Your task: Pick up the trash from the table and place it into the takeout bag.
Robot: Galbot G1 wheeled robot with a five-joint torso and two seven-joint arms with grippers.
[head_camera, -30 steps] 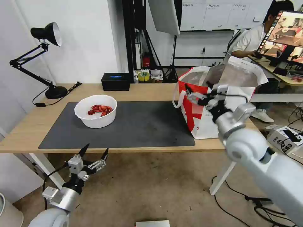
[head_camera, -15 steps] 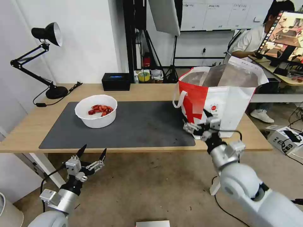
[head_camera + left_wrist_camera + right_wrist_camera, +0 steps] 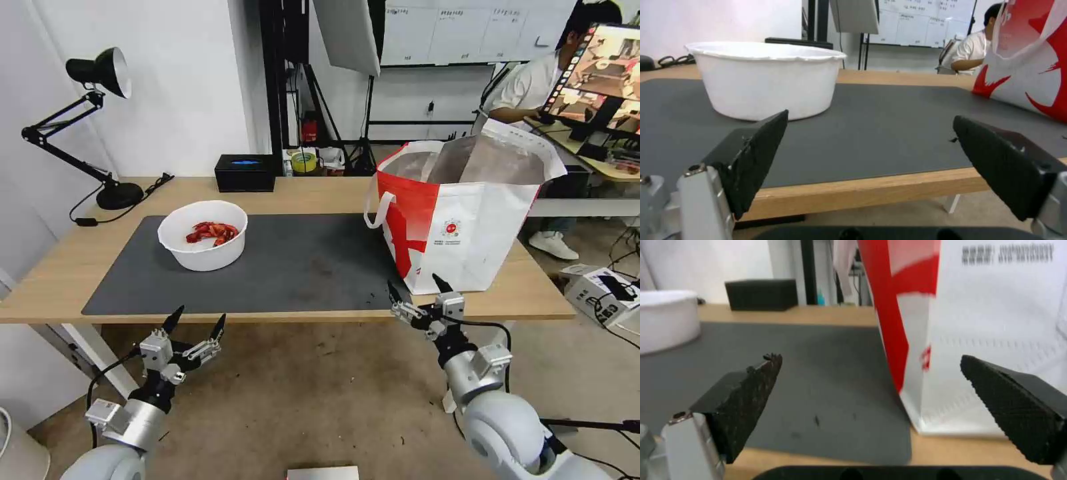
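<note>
The right gripper (image 3: 415, 291) hangs with its jaws spread wide and empty, just off the near edge of the table (image 3: 60, 273), its arm bent up from below and its black fingertips (image 3: 393, 291) pointing toward the tabletop. Directly ahead of it and slightly to its right stands the takeout bag (image 3: 467, 220), upright on the table with its mouth open and silver lining showing; the bag's near corner sits just beyond the gripper, apart from it. In the right wrist view the bag's (image 3: 978, 340) red-and-white wall rises between the two fingers, resting partly on the dark grey mat (image 3: 809, 373). The left gripper (image 3: 197, 323) is well off to the other side, also below the table's front edge, its jaws parted and holding nothing, wrist tilted upward. Beyond it and a little to its right on the mat (image 3: 280, 267) sits the white bowl (image 3: 202, 235) with red shells inside, well apart from both grippers and from the bag. Farther back on the wood are a black box (image 3: 245, 172) and a black desk lamp (image 3: 93, 120) against the white wall. The floor below is bare beige with cables.
</note>
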